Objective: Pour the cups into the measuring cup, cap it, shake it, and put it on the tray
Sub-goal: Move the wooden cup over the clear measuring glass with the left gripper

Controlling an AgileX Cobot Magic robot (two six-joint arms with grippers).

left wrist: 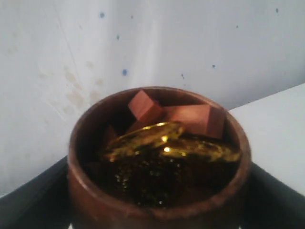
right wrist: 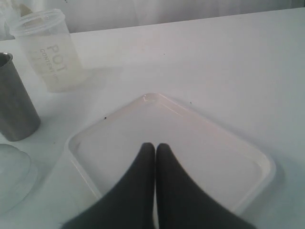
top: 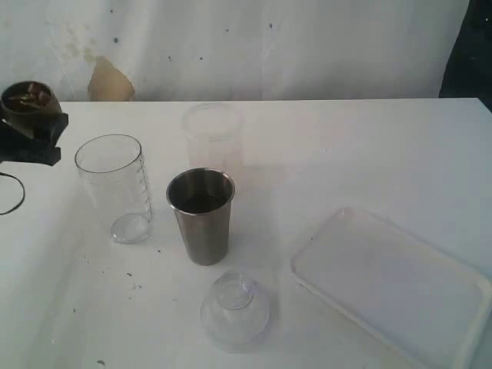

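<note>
Checking the left arm first: only its end shows, at the far left edge of the exterior view, with the rest out of frame. The left gripper (top: 32,119) is closed around the wooden cup (left wrist: 90,195), with a dark finger (left wrist: 28,200) pressed on each side of the wall. The jaws stand wide, spanning the cup's full width. The cup is mouth up and loaded with reddish-brown blocks (left wrist: 195,119) and shiny gold pieces (left wrist: 152,138). Can't tell whether its base clears the table.

The measuring cup (top: 113,188) stands upright and uncapped just beside the left gripper, on its inboard side and a bit nearer the camera, not touching it. The steel tumbler (top: 201,215) is upright past the measuring cup, further from the gripper. The frosted cup (top: 211,132) sits behind the tumbler. A clear domed lid (top: 234,307) lies on the table in front of the tumbler, well apart from the left gripper.

The right arm isn't in the exterior view. In its wrist view the right gripper (right wrist: 156,150) has its tips pressed together and grips nothing. The tray (right wrist: 200,143) lies flat directly under and ahead of those tips. They don't touch it.
</note>
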